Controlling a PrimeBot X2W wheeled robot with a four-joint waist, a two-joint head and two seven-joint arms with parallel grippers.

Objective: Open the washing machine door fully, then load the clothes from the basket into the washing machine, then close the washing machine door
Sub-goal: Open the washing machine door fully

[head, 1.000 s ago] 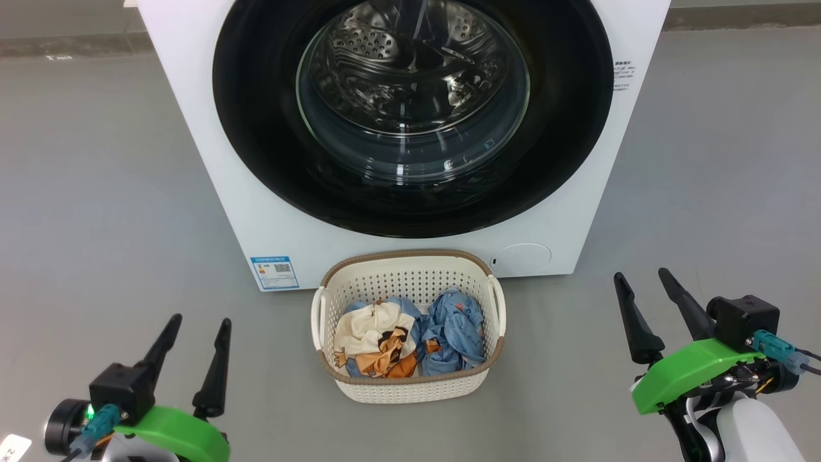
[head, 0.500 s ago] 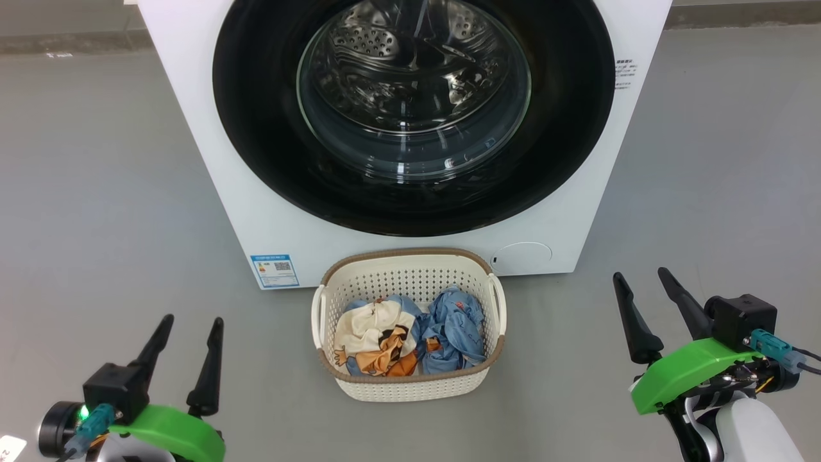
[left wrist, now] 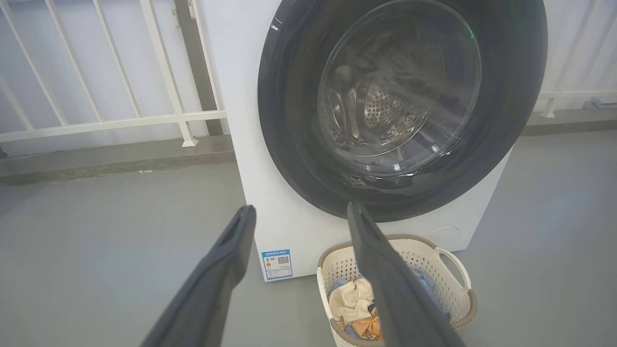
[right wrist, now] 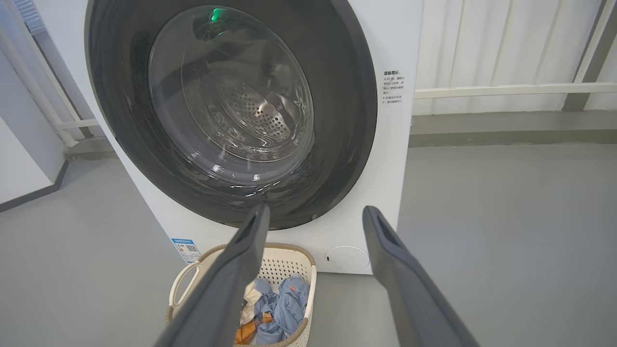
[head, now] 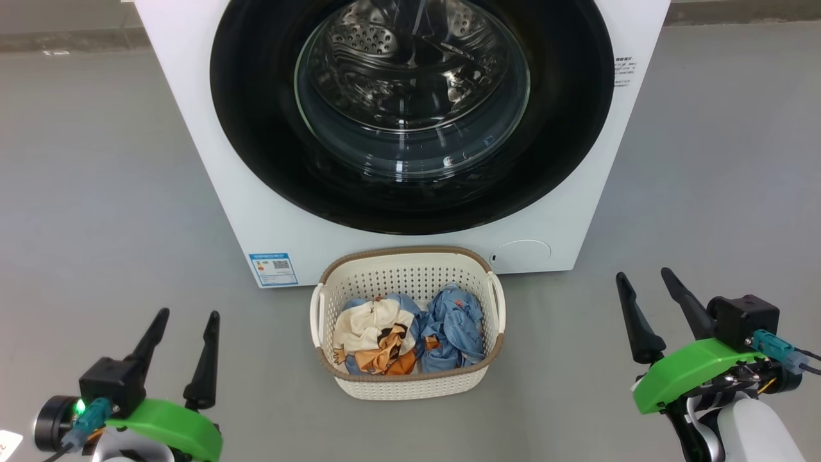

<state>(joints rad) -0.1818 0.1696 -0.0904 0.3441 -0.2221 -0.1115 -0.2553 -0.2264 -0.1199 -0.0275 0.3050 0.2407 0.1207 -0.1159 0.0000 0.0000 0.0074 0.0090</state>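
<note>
The white washing machine (head: 205, 160) stands ahead with its black-rimmed glass door (head: 564, 128) shut flat against its front; the steel drum shows through the glass. On the floor just before it sits the cream basket (head: 410, 387), holding the cream printed garment (head: 365, 330) and the light blue garment (head: 458, 327). My left gripper (head: 186, 316) hovers open at the lower left, well left of the basket. My right gripper (head: 643, 274) is open at the lower right, well right of it. Both hold nothing. The door (left wrist: 289, 120) and basket (left wrist: 453, 270) show between my left fingers, likewise the door (right wrist: 347, 96) and basket (right wrist: 193, 277) by my right.
Grey floor (head: 96, 192) spreads on both sides of the machine. A blue label (head: 273, 268) sits at its lower left corner, a round white cap (head: 523, 254) at its lower right. White railings (left wrist: 96, 115) and a low kerb (right wrist: 506, 127) run behind.
My left gripper has moved a little toward the left edge of the head view. The head view has shifted slightly. Door, basket and clothes are as they were.
</note>
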